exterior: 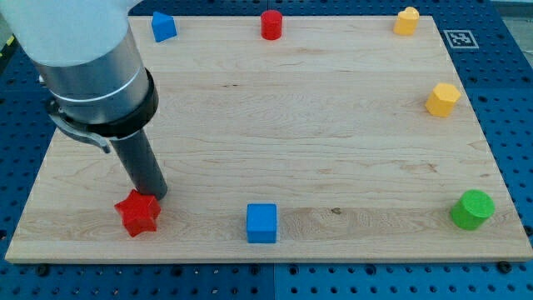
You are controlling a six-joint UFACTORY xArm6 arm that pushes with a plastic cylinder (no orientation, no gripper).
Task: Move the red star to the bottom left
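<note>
The red star [137, 213] lies near the view's bottom left of the wooden board [291, 125]. My tip [153, 195] stands right at the star's upper right edge, touching or almost touching it. The dark rod rises from there up and to the left into the grey arm body.
A blue cube [261, 222] lies at the bottom middle. A green cylinder [472, 209] is at the bottom right. A yellow hexagonal block [442, 99] is at the right edge, another yellow block [406, 20] at the top right, a red cylinder [271, 24] at the top middle, a blue block [163, 27] at the top left.
</note>
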